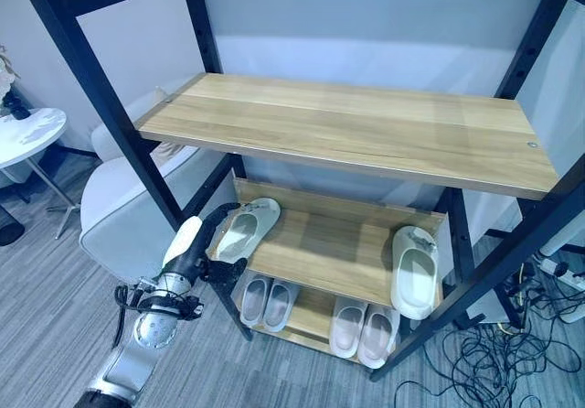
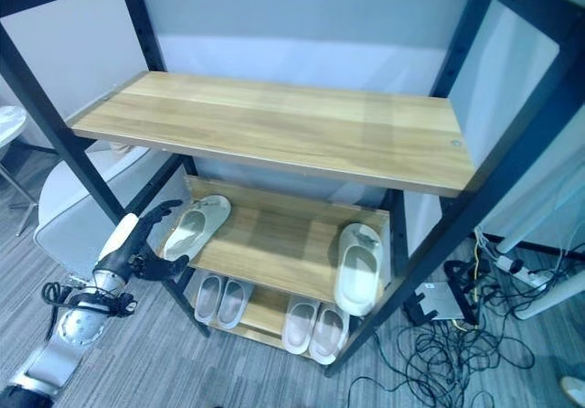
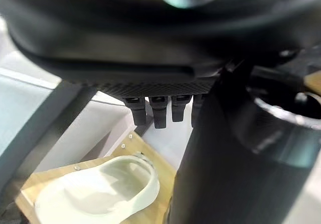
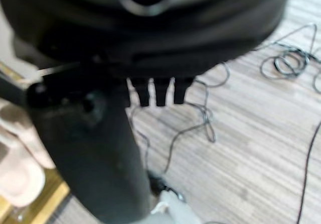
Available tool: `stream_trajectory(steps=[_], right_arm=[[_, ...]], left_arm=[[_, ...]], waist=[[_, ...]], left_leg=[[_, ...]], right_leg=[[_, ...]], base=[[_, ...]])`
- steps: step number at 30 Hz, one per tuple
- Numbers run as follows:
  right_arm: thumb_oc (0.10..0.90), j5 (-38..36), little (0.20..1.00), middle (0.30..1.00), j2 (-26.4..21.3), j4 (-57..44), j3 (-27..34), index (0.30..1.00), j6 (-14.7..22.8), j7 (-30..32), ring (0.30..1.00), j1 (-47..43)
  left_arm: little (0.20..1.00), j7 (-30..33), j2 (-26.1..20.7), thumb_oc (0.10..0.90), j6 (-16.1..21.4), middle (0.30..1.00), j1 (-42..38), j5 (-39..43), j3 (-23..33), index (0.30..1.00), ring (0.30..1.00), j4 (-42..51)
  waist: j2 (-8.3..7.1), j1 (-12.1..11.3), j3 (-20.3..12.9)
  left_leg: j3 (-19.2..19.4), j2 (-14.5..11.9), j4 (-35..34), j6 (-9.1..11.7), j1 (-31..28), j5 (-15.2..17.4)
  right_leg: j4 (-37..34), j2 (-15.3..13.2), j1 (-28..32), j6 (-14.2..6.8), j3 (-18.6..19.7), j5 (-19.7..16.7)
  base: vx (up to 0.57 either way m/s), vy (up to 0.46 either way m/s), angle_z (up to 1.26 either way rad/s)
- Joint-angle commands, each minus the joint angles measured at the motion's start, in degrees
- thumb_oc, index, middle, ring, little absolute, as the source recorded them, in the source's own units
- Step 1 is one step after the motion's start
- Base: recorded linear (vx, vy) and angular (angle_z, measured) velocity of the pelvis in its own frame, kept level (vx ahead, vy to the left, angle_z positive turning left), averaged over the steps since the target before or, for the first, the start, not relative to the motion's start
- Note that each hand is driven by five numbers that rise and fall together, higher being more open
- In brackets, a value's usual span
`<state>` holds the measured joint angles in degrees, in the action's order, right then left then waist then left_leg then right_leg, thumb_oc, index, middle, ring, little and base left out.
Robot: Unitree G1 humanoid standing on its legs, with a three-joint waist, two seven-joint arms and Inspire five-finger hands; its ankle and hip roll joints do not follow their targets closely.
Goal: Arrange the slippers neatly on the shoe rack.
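**Left hand beside a slipper on the middle shelf**

The left hand (image 1: 208, 243) is at the left front corner of the shoe rack (image 1: 347, 129), by the black post. Its fingers are loose and spread, and it holds nothing. Just past its fingertips lies a white slipper (image 1: 247, 227) on the middle shelf (image 1: 338, 248). The slipper sits at a slant, with its toe pointing toward the back of the rack. From the head views it is hard to tell if the fingers touch the slipper; they look just beside it.

Far across the same shelf from the hand, at the other end, lies a second white slipper (image 1: 415, 269). It points front to back and its near end hangs a little over the shelf edge.

Under the hand, on the bottom shelf, stand two pairs. The small pair (image 1: 267, 300) is closer to the hand. The bigger pair (image 1: 364, 327) is farther off, below the second slipper.

The top shelf is a wide wood board above the hand.

The right hand (image 4: 155, 91) is over grey striped floor (image 4: 261, 133) with loose wires. Its short finger ends point down and it holds nothing.
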<state>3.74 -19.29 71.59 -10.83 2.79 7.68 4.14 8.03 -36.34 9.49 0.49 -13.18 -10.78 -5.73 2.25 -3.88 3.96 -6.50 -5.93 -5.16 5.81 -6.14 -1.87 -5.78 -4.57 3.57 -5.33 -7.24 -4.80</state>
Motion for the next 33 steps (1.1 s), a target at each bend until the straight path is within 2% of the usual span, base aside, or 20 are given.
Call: stream_trajectory(steps=[1, 7, 16, 22, 29, 33], right_arm=[[0.8, 1.3, 0.9, 0.9, -2.3, 0.7, -2.7, 0.9, 1.0, 0.8, 0.9, -1.6], [0.8, 1.6, 0.9, 0.9, -2.9, 0.4, -3.3, 0.9, 1.2, 0.6, 0.9, -1.6], [0.8, 1.9, 0.9, 0.9, -3.2, 0.2, -4.3, 0.9, 1.2, 0.8, 0.9, -2.3], [0.8, 1.6, 0.9, 0.9, -3.4, -0.1, -5.2, 0.9, 1.1, 1.6, 0.9, -4.2], [0.8, 1.0, 0.9, 0.9, -3.7, -0.3, -5.9, 0.9, 1.2, 2.5, 0.9, -5.7], [0.8, 1.0, 0.9, 0.9, -3.6, -0.4, -6.0, 0.9, 1.4, 2.7, 0.9, -5.7]], left_arm=[[0.9, 5.4, -4.0, 0.8, 3.5, 0.9, -9.5, -4.3, 1.2, 0.9, 0.9, 1.4], [0.9, 7.4, -6.4, 0.8, 2.0, 0.9, -13.4, -9.8, -0.7, 0.9, 0.9, -3.0], [0.9, 9.7, -6.5, 0.8, 0.6, 0.9, -18.4, -12.5, -4.3, 0.9, 0.9, -9.8], [0.9, 12.0, -5.2, 0.8, -0.9, 0.9, -24.8, -11.8, -7.5, 0.9, 0.9, -15.3], [0.9, 14.3, -5.8, 0.8, -2.1, 0.9, -29.1, -12.9, -9.1, 0.9, 0.9, -19.1], [0.9, 15.2, -6.5, 0.8, -2.4, 0.9, -29.4, -14.1, -8.9, 0.9, 0.9, -19.4]], waist=[[-3.15, 0.2, -1.2], [-2.98, 1.1, -0.7], [-2.67, 2.0, 0.3], [-2.26, 3.0, 2.5], [-2.12, 3.2, 3.0], [-2.38, 3.1, 2.9]], left_leg=[[1.0, 3.7, 0.2, -0.4, 2.8, 3.0], [1.4, 3.6, 0.2, -0.4, 3.0, 3.2], [2.1, 3.5, 0.2, -0.3, 4.4, 2.8], [2.3, 3.5, 0.2, -0.3, 8.5, 1.3], [2.5, 3.4, 0.2, -0.5, 12.0, 0.1], [2.7, 3.4, 0.2, -0.6, 12.4, 0.0]], right_leg=[[3.0, -1.5, -0.2, -3.0, 0.6, 4.1], [2.7, -1.6, -0.7, -3.2, 1.1, 3.9], [2.7, -1.7, -2.4, -3.5, 1.7, 3.4], [3.8, -1.9, -7.4, -3.7, 2.3, 2.6], [6.3, -1.7, -12.5, -3.6, 3.1, 2.3], [6.9, -1.6, -13.4, -3.5, 3.1, 2.5]], base=[[0.02, 0.014, -0.07], [0.0, 0.009, -0.1], [-0.01, 0.003, -0.01], [-0.08, 0.003, -0.05], [-0.07, 0.012, -0.06], [0.0, 0.0, 0.0]])
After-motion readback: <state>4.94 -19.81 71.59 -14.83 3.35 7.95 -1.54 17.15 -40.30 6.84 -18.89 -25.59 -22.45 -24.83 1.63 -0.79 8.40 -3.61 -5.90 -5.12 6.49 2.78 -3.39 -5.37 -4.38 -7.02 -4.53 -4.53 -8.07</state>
